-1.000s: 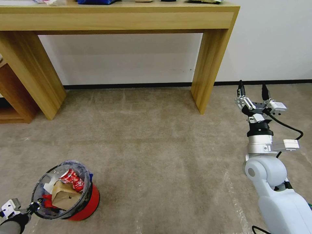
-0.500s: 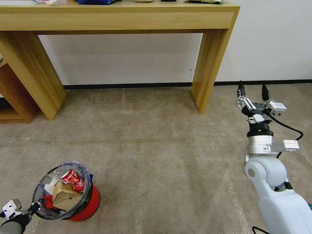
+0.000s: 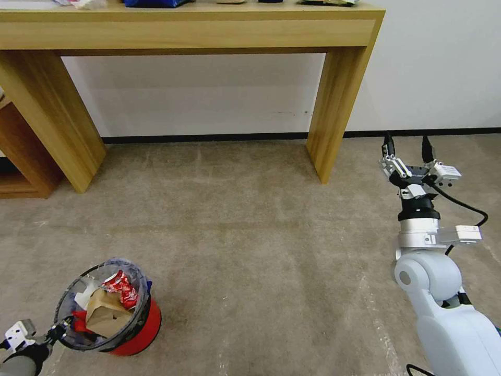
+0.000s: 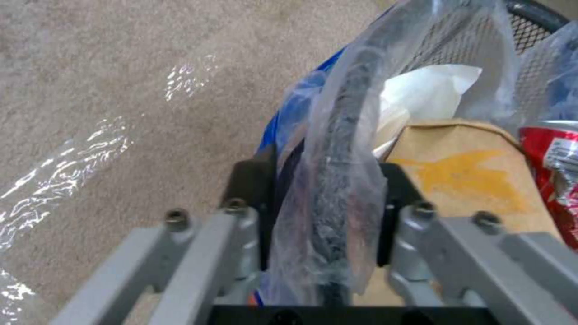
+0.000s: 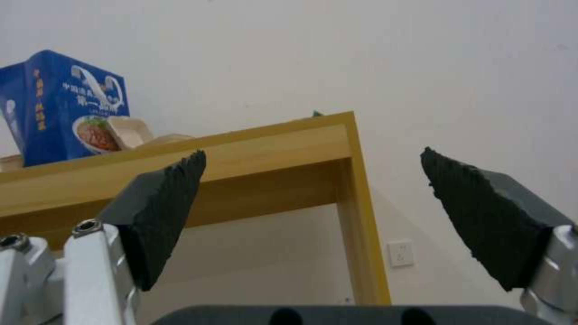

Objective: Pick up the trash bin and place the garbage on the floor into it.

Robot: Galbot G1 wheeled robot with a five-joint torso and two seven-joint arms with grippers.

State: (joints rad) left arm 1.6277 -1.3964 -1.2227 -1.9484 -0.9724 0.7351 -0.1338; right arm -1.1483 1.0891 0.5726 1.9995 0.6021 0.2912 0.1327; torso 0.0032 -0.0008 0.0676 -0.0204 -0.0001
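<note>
- The floor (image 3: 250,250), beige-grey carpet, is seen stretching ahead of both grippers to a white wall; faint pale lines are noted in the pile.
- A wooden table (image 3: 334,104) is seen ahead of the right gripper and toward the left gripper's side; a blue box (image 5: 60,106) is set on its top.
- The right arm (image 3: 443,308) is raised, white, with a black cable looped beside the wrist.
- The trash bin (image 3: 133,326) is found at the left gripper, on its far side; red base on or just above the carpet, cannot tell which, and the bin is tilted with its mouth toward the gripper.
- The bin's clear bag (image 4: 355,149), printed blue, is draped over the dark rim and between the left fingers along with it.
- The garbage is seen inside the bin, beyond the left gripper: a tan paper packet (image 3: 107,313), a crushed red can (image 3: 122,290), white tissue (image 4: 431,90).
- The right gripper (image 3: 407,146) is held above the carpet, fingertips pointing toward the wall, jaws spread wide, nothing between the dark pads (image 5: 165,212).
- The left gripper (image 3: 55,331) is opening around the near rim of the trash bin, one finger inside the mesh, one outside.
</note>
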